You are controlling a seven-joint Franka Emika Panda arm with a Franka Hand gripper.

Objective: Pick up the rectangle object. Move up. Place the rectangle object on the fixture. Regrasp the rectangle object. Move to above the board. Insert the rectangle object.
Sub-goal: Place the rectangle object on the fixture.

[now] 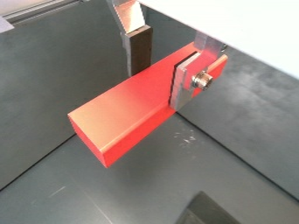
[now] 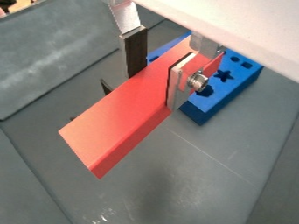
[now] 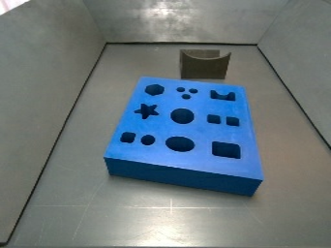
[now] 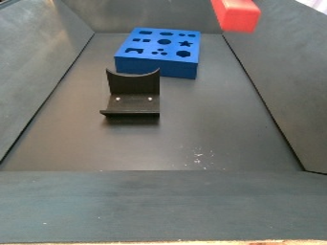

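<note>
While raised above the grey floor, gripper [image 1: 162, 68] clamped on one end of the rectangle object [image 1: 126, 113], silver fingers [image 2: 184, 83] pressed against its sides, bar jutting outward, board [image 3: 183, 129] and fixture [image 4: 130, 95] below, untouched.

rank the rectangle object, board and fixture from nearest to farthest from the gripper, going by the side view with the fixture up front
1. The rectangle object: clamped in the gripper, raised at the far right.
2. The fixture: on the floor, left of centre, nearer the camera.
3. The board: on the floor at the far end, well beyond the raised block.
</note>
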